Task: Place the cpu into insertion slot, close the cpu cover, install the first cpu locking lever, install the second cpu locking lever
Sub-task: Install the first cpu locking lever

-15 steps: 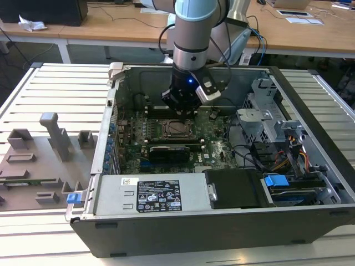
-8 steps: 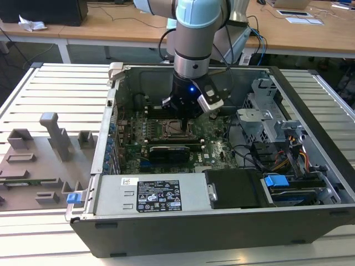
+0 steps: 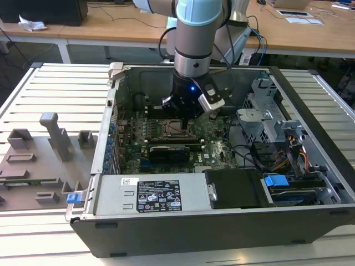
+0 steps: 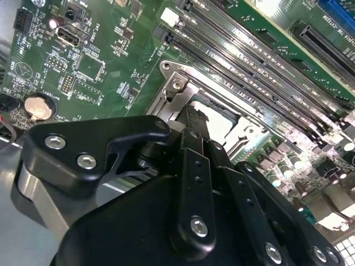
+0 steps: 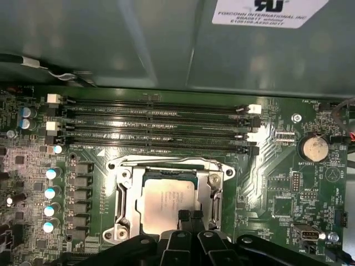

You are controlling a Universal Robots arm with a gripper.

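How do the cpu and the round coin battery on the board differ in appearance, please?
The cpu is square with a matte grey top, while the coin battery is round and shinier. The cpu sits inside a metal frame under the gripper; the coin battery sits apart, near the board's edge. Both lie flat on the green board.

Exterior view: bright even room light, wooden desks (image 3: pixel 111 27) behind well lit, open black computer case (image 3: pixel 222 221) interior darker, shadowed under arm. Small blue glow on arm's wrist.

Second wrist view: strong glare washing out green circuit board (image 4: pixel 105 66) toward far corner; black gripper body close to lens, soft, slightly blurred.

First wrist view: dim overall, grey metal case wall (image 5: pixel 138 44) hazy; silvery-grey square cpu (image 5: pixel 166 202) catches soft sheen.
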